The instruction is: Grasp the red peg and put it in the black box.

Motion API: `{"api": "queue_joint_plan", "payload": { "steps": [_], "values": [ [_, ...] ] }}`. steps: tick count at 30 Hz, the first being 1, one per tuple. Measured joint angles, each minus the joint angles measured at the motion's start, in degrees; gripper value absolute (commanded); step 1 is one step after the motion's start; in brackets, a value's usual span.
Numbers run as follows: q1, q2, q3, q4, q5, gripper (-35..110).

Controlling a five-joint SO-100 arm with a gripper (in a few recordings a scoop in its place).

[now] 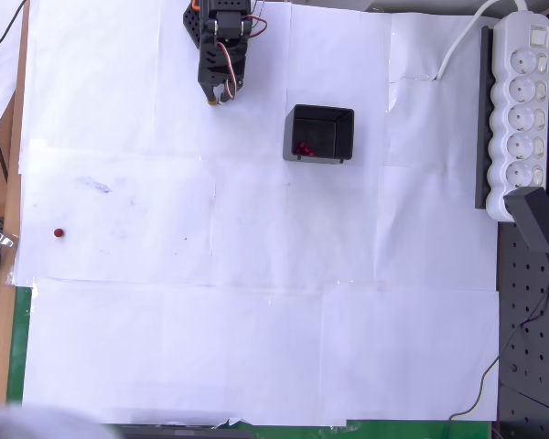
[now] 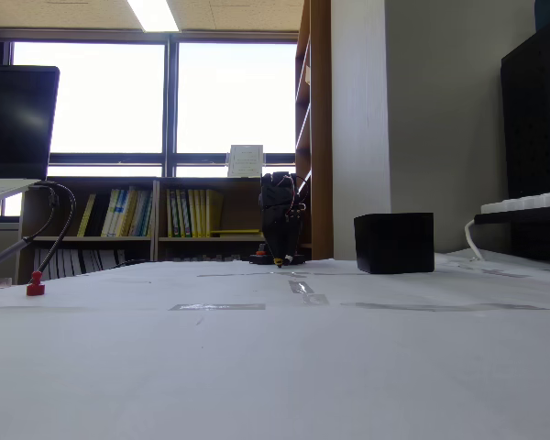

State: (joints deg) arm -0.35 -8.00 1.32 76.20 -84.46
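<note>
Red peg (image 1: 59, 233) alone on papered bench (image 1: 256, 347), far left overhead.
Well apart from black box (image 1: 319, 133); jaws seemingly closed, empty, near arm base.

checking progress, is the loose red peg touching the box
No, in the overhead view the red peg lies far left of the box.

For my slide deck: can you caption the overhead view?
End effector hovers near the black box, which holds red pieces; a red peg lies far left on white paper.
</note>
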Motion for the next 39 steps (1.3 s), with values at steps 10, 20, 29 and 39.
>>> {"api": "queue_joint_plan", "payload": {
  "steps": [10, 20, 29, 39],
  "values": [
    [6.0, 0.4, 0.0, -0.5, -0.3, 0],
    [7.7, 0.9, 0.0, -16.9, -6.2, 0],
    [13.8, 11.0, 0.2, -42.9, -15.9, 0],
    [20.7, 26.2, 6.2, -51.9, -12.7, 0]
  ]
}}
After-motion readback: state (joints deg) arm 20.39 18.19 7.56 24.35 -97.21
